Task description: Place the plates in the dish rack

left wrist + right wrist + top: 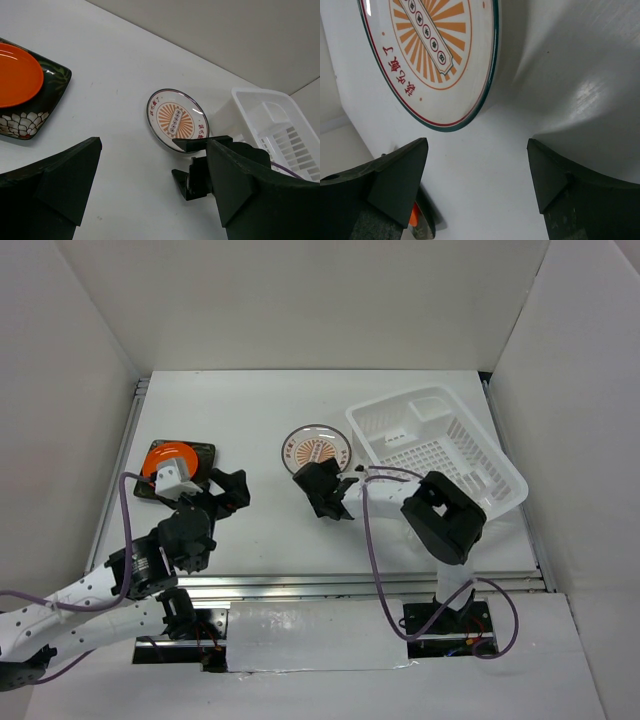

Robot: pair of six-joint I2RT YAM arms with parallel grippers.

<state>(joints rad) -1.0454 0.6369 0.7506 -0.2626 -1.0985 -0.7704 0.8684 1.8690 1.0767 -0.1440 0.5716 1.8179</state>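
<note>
1. The sunburst plate lies flat near the middle of the counter. It is just left of the rack and outside it.
2. The rack stands on the right side of the counter, turned at an angle to the counter's edges.
3. The orange plate rests on top of the square plate. Both are at the left side of the counter, well apart from the rack.
4. The right claw is low over the counter at the near edge of the sunburst plate. Its fingers are apart and grip nothing.
5. In the right wrist view, the sunburst plate's dark rim curves just beyond the fingertips. Only bare counter shows in the gap between them, so the plate is not between the fingers. I cannot tell whether a finger touches the rim.
6. The left claw hangs just right of the stacked pair, a little toward the near side. Its fingers are spread wide and hold nothing.
7. The left wrist view looks across the counter, with the sunburst plate and the right claw framed between the left claw's two fingers.
8. In that same view, the orange plate covers the middle of the square plate. White flowers show on the square plate's dark near border.
</note>
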